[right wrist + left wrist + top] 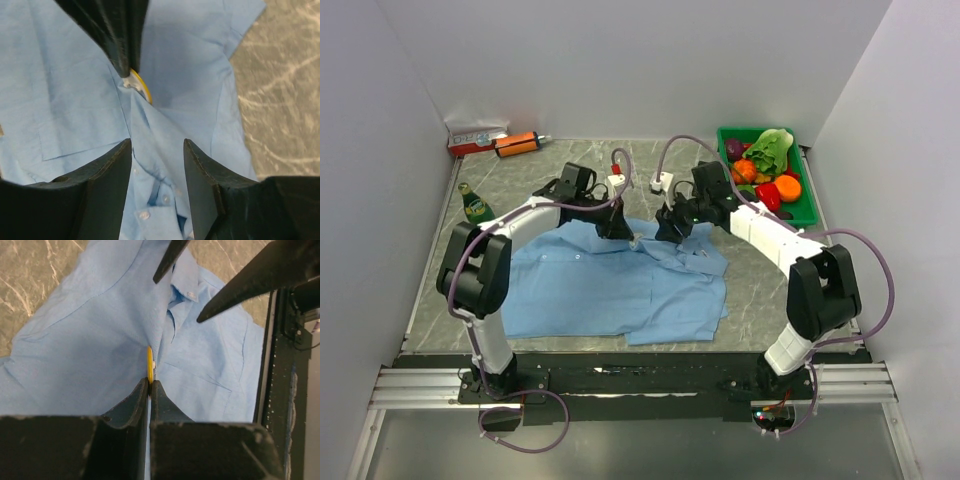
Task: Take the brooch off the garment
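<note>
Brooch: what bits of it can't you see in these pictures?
Left wrist view: the brooch shows edge-on only; the shut left gripper covers its lower part.
Right wrist view: just a yellow rim peeks past that gripper.
Top view: too small, and that gripper covers it.

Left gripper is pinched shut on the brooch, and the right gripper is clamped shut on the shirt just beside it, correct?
Not quite. The right gripper is open, its jaws standing apart on either side of a ridge of the shirt; the right wrist view shows it. The left gripper is indeed pinched shut on the brooch.
</note>
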Robot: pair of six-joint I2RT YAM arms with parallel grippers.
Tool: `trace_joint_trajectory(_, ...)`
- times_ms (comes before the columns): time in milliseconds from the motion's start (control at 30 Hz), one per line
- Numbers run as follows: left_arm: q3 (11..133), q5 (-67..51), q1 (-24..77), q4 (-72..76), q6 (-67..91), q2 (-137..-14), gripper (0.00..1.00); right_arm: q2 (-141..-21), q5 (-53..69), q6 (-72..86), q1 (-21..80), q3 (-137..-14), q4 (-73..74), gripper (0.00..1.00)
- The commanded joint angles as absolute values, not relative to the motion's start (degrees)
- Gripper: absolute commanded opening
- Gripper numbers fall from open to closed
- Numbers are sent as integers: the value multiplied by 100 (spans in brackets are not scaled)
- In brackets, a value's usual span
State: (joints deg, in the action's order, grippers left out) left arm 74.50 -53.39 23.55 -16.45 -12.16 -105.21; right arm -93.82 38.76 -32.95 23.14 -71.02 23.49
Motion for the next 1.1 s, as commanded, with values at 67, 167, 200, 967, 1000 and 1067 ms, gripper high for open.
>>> trace_joint_trajectory(67,8006,-5836,2311,-2170,-1450,-10679,1,-9676,4271,-3779,2426,-7585,2382,55)
trace_joint_trajectory(167,8270,-5748,2303,-2618,-1774,-10775,1,-9773,4307,-3832,2496,-7629,2294,57)
trace_joint_trajectory(200,8349,-5687,2303,-2750,-1976,-10793,1,-9782,4315,-3797,2522,-7638,2250,60)
trace_joint_trajectory(967,9870,-5581,2162,-5203,-3023,-11514,1,-9835,4061,-4271,3146,-7207,1240,62)
trace_joint_trajectory(1000,9879,-5607,2153,-5203,-3006,-11514,1,-9844,4026,-4280,3146,-7190,1222,62)
trace_joint_trajectory(1067,9861,-5660,2136,-5203,-2997,-11514,1,-9879,4034,-4245,3155,-7172,1204,62)
